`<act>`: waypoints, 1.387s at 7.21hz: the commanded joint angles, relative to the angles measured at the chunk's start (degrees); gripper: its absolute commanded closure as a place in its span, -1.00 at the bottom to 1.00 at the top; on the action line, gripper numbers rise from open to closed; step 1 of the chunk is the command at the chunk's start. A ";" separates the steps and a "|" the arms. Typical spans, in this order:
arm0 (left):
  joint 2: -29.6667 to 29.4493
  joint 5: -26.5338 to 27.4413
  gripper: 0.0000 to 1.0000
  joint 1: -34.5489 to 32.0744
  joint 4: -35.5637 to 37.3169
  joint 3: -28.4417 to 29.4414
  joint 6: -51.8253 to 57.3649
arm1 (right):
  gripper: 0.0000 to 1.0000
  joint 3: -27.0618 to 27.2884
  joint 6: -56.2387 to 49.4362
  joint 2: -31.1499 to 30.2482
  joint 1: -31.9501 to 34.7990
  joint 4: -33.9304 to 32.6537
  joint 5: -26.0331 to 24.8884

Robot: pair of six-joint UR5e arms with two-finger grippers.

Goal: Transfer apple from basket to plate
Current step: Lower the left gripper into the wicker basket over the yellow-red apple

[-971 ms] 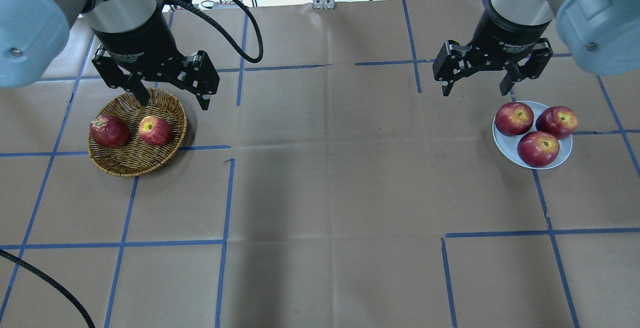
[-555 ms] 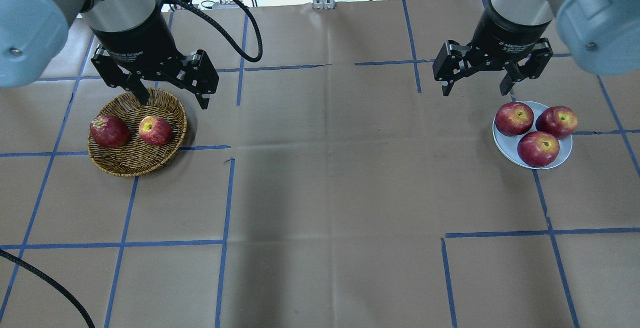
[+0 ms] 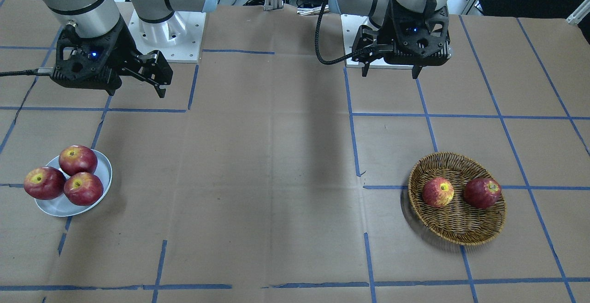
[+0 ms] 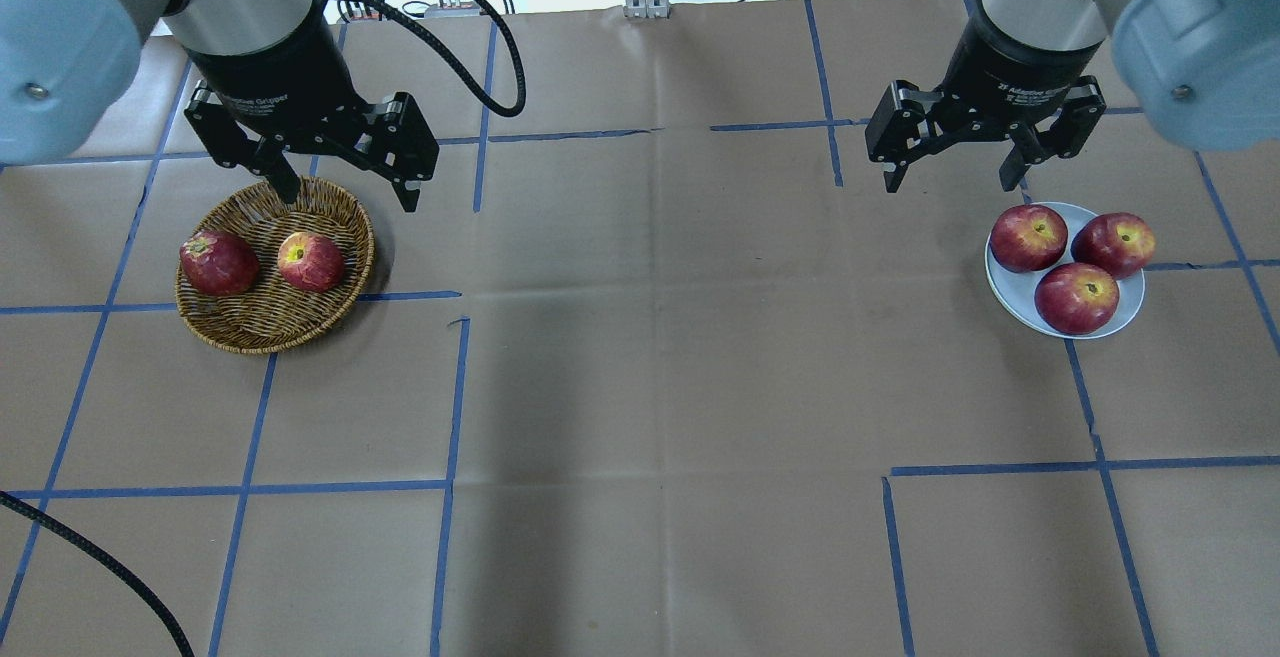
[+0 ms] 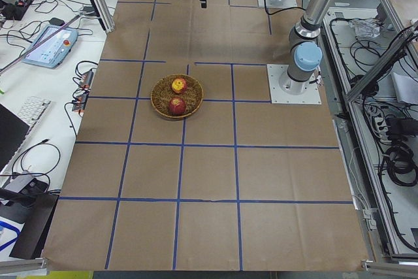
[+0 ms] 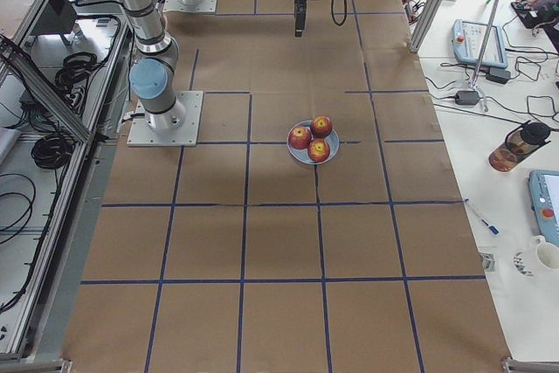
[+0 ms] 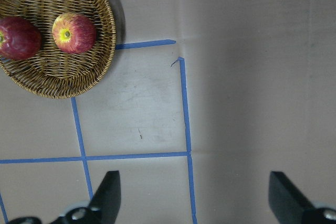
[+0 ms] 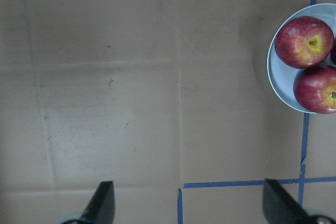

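The yellow-streaked apple (image 4: pixel 311 262) lies in the wicker basket (image 4: pixel 270 339) at the table's left, beside a darker red apple (image 4: pixel 219 262). It also shows in the front view (image 3: pixel 438 192) and the left wrist view (image 7: pixel 74 33). My left gripper (image 4: pixel 350 202) is open and empty, hovering high over the table, to the right of the basket. The pale plate (image 4: pixel 1008 299) at the right holds three red apples. My right gripper (image 4: pixel 950 187) is open and empty, hovering just beyond and left of the plate (image 8: pixel 278 85).
Brown paper with blue tape lines covers the table. A black cable (image 4: pixel 440 27) loops from the left arm over the far table. The robot's base plates (image 3: pixel 161 40) stand at the far edge.
My left gripper has shifted slightly toward the table's far side, still open. The right arm, apples, basket and plate have not moved.
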 commanded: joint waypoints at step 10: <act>-16.85 -0.29 -0.97 17.79 45.56 -21.04 34.68 | -1.00 0.00 -0.21 0.00 0.00 0.00 -0.09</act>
